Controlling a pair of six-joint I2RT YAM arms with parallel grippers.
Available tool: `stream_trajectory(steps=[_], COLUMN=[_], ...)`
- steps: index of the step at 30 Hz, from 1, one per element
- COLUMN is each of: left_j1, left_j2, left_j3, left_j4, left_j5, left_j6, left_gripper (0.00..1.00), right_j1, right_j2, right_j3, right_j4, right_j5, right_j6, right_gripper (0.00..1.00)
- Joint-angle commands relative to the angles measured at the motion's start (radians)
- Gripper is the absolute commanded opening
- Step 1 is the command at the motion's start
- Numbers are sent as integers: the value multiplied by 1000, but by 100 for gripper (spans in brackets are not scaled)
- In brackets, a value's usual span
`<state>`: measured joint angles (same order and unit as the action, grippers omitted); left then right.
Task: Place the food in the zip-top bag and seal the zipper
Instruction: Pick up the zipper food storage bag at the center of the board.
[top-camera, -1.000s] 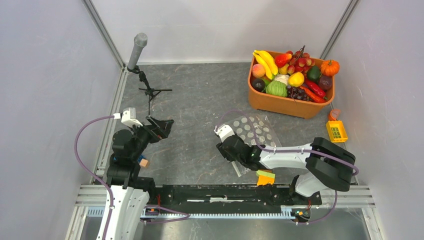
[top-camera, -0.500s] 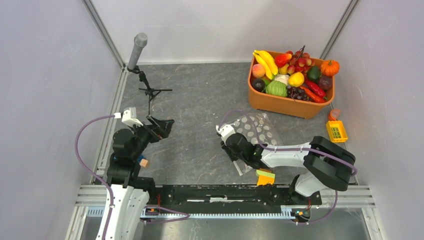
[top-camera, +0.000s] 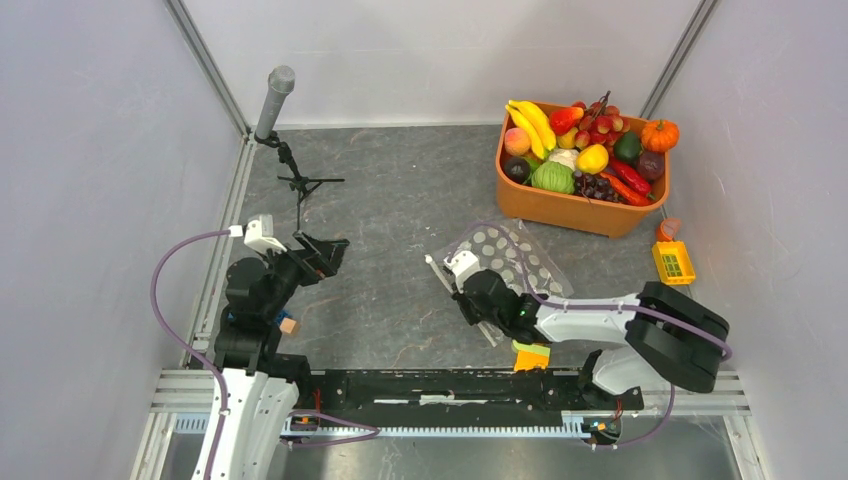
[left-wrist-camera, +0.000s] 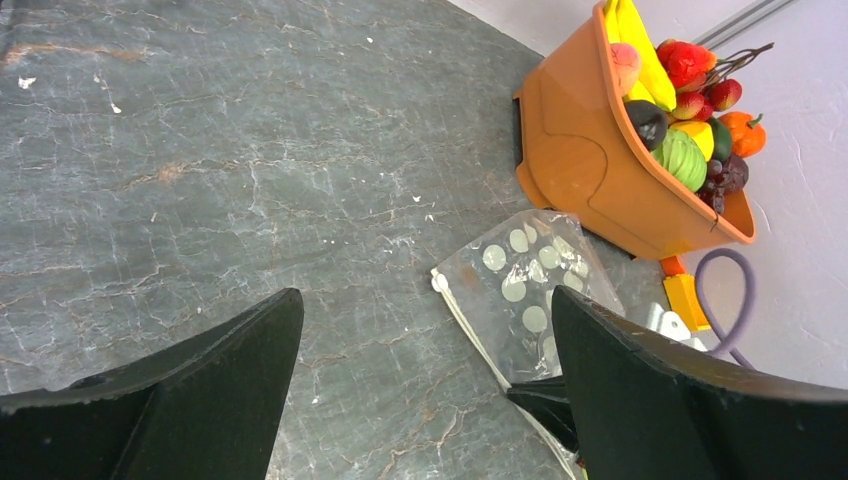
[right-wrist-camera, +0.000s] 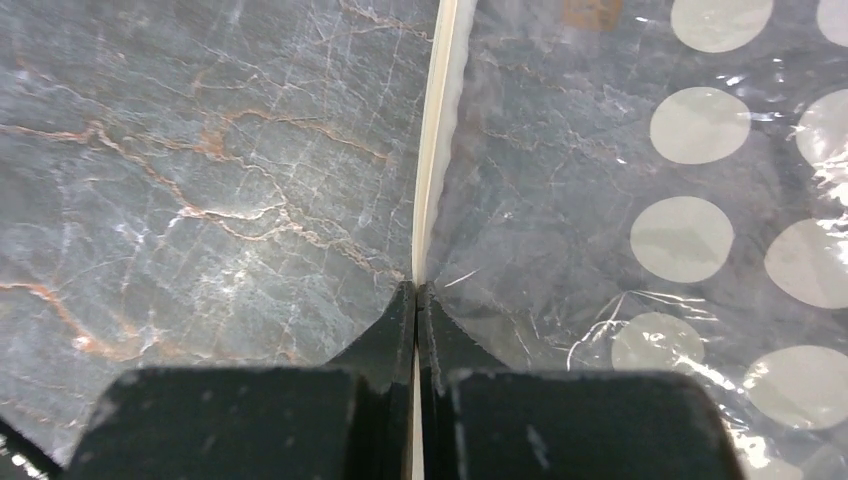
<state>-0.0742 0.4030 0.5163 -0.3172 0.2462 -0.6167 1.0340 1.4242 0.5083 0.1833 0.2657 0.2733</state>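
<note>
The zip-top bag (top-camera: 510, 258), clear with pale dots, lies flat on the grey table right of centre. Its zipper (right-wrist-camera: 432, 150) is a white strip along the bag's left edge. My right gripper (right-wrist-camera: 415, 290) is shut on that strip, which runs thin between the pressed fingertips; it also shows in the top view (top-camera: 478, 300). The bag (left-wrist-camera: 520, 290) shows in the left wrist view with nothing visible in it. The food (top-camera: 580, 150) is piled in the orange tub (top-camera: 560, 208) at the back right. My left gripper (left-wrist-camera: 425, 300) hangs open over bare table at the left (top-camera: 325, 248).
A microphone on a small tripod (top-camera: 278, 95) stands at the back left. A yellow basket (top-camera: 673, 262) lies right of the bag, and an orange and green block (top-camera: 531, 354) sits by the right arm's base. Walls close in both sides.
My right gripper has closed on the zipper strip. The bag has swung slightly, its far corner now further left. The left arm has not moved.
</note>
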Motion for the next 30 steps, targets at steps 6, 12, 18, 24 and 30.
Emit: stream_trajectory(steps=[6, 12, 18, 24, 30], left_j1=[1, -121, -302, -389, -438], left_j2=[65, 157, 226, 365, 464], left_j3=[-69, -63, -110, -105, -108], left_j4=[237, 303, 406, 481, 579], left_j5=[255, 278, 116, 94, 52], left_j6=[-73, -53, -50, -55, -90], left_gripper=[100, 98, 85, 76, 70], right_j1=[0, 0, -1, 0, 1], right_j2=[-196, -236, -270, -257, -250], right_j3=[-99, -135, -171, -175, -175], right_j4=[275, 364, 455, 494, 507], right_j5=[-121, -124, -124, -131, -143], right_j6=[87, 122, 161, 182, 187], right_gripper=[0, 0, 0, 0, 0])
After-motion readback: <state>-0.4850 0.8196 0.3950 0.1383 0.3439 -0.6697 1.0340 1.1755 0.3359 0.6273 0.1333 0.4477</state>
